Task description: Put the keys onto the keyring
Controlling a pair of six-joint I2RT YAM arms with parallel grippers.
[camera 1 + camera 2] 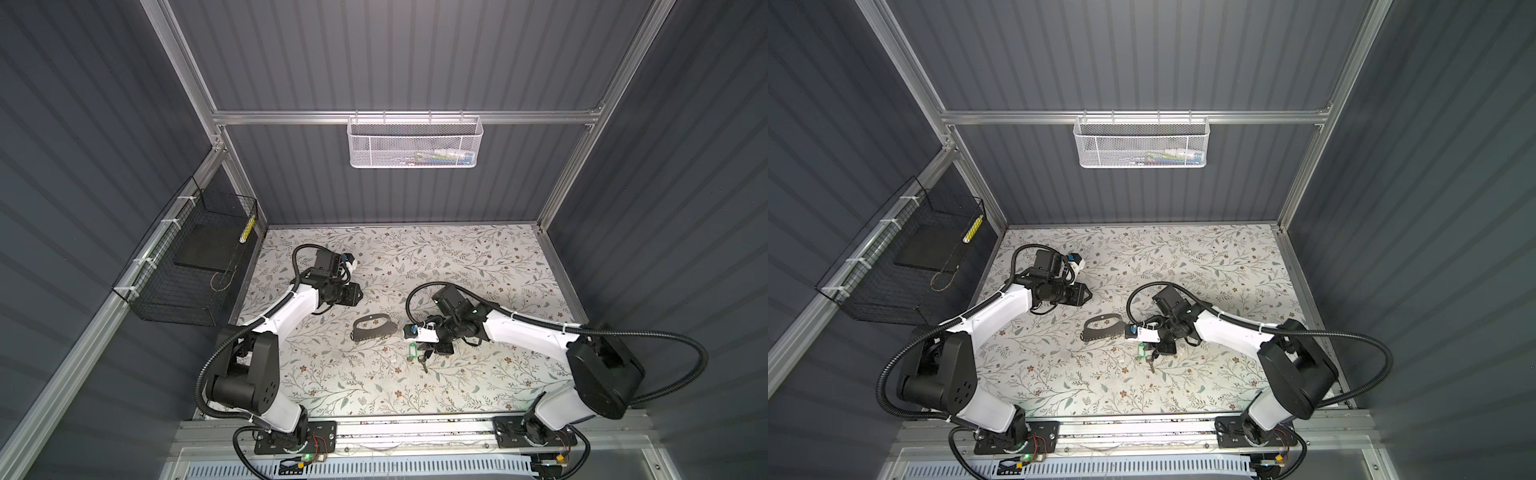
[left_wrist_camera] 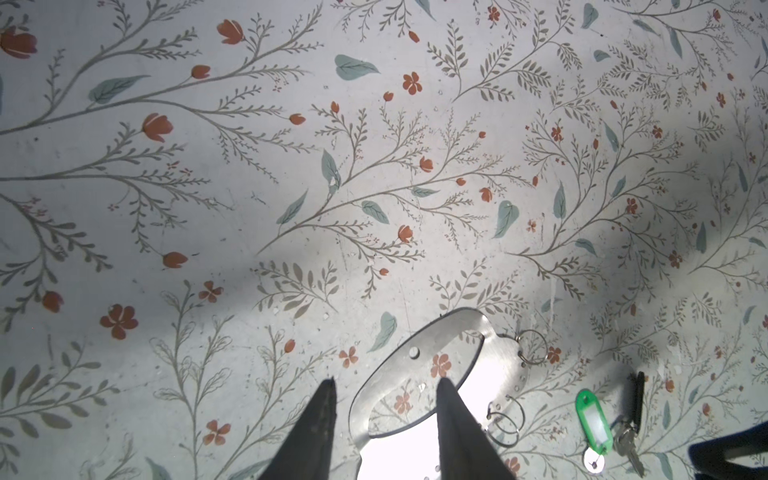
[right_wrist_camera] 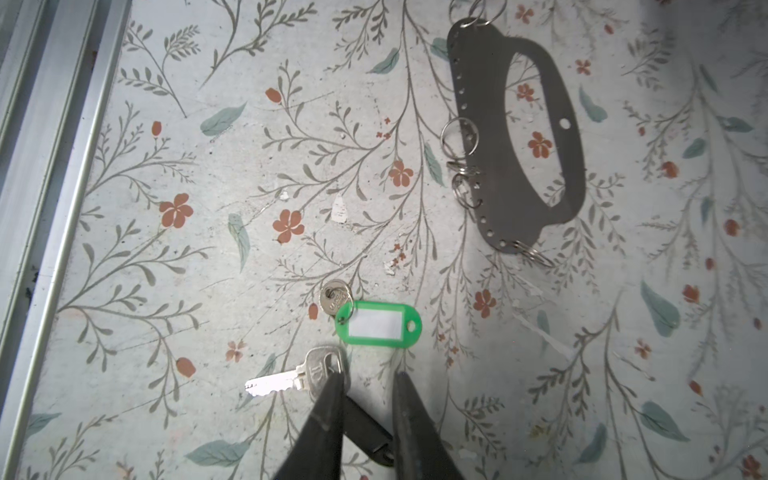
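Floral-patterned bench (image 1: 457, 270) with two arms, seen from above and from each wrist. The left arm (image 1: 291, 307) reaches toward the bench's far left. The left end effector (image 2: 387, 380) hangs above the surface with its fingers partly open and nothing between them. The right arm (image 1: 532, 336) extends to mid-bench. The right end effector (image 3: 369, 374) has its fingers parted by a narrow gap and straddles the black tag (image 3: 365, 419), with no grip evident. The keyring (image 1: 372, 334), a dark grey slotted plate, lies flat near the bench's middle between the arms, with its rings (image 3: 457, 137) along one edge. The green tag (image 3: 376, 323) lies flat near the keyring and apart from it. The round-headed key (image 3: 334, 297) touches the green tag's end. The toothed key (image 3: 291, 378) lies flat, its head at one fingertip.
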